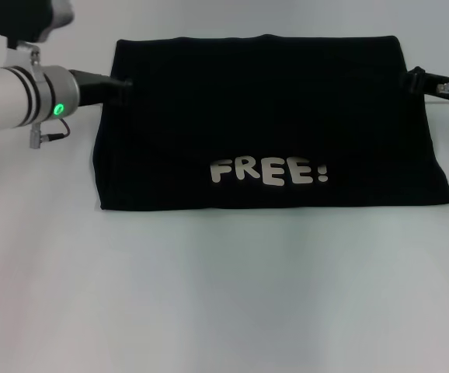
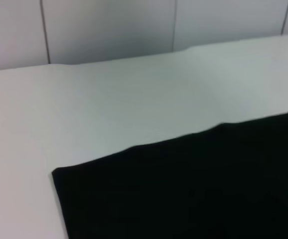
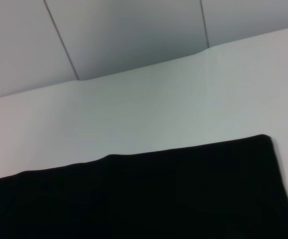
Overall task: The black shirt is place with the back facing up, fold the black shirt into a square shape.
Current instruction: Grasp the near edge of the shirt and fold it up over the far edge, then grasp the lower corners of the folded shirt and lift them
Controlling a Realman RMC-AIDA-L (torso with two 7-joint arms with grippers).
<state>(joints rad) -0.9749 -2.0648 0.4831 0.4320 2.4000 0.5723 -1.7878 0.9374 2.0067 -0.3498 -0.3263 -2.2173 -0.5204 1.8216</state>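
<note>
**Shirt folded to a wide rectangle; both tools at its far corners**

The black shirt (image 1: 263, 124) makes a wide rectangle over the white bench (image 1: 224, 295), its white "FREE!" lettering (image 1: 269, 172) showing near the edge closest to the robot. The left tool (image 1: 118, 87) sits at the far left side of the cloth, right at its edge; the right tool (image 1: 412, 80) sits at the far right corner. Whether either tool is spread or pinched on fabric cannot be told, since the black fingers merge with the black cloth. Both wrist views show only the shirt's far hem (image 2: 184, 137) (image 3: 149, 153) against the bare bench, with no fingers in sight.

The shape is wider than deep, so at least one more fold across the width seems needed to reach a square. To do that well, each grip should catch every layer at the corner, not just the top one. The carried side should lift only enough to clear the cloth beneath, travel level, and land with its edge matched to the opposite edge. The two arms should move evenly, so the hem stays straight and no wrinkle is trapped.
</note>
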